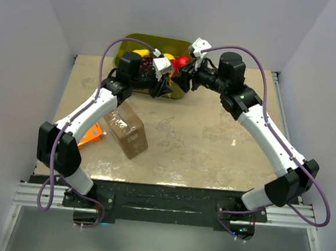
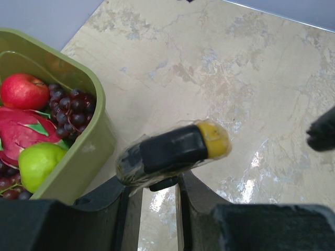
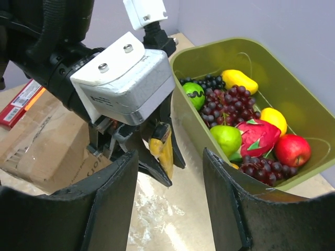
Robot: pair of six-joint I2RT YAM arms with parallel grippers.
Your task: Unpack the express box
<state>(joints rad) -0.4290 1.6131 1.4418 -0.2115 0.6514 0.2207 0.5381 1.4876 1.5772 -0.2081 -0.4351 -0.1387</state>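
We see two arms, the left arm (image 1: 93, 111) and the right arm (image 1: 266, 136), each built of white shells between black joint housings, with a purple cable (image 1: 267, 87) trailing along it. Both are bolted to a black plate (image 1: 161, 205). The left wrist carries a white camera block (image 3: 125, 78) with two silver screws. The right claw (image 3: 170, 157) has broad, matte black fingers (image 3: 104, 209).

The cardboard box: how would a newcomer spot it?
On the marbled beige table, look at the left half, just beside the robot's left arm. The express box lies there, a small brown carton with clear tape on top. The flat orange package near it is thin and bright; the box alone is blocky and plain brown.
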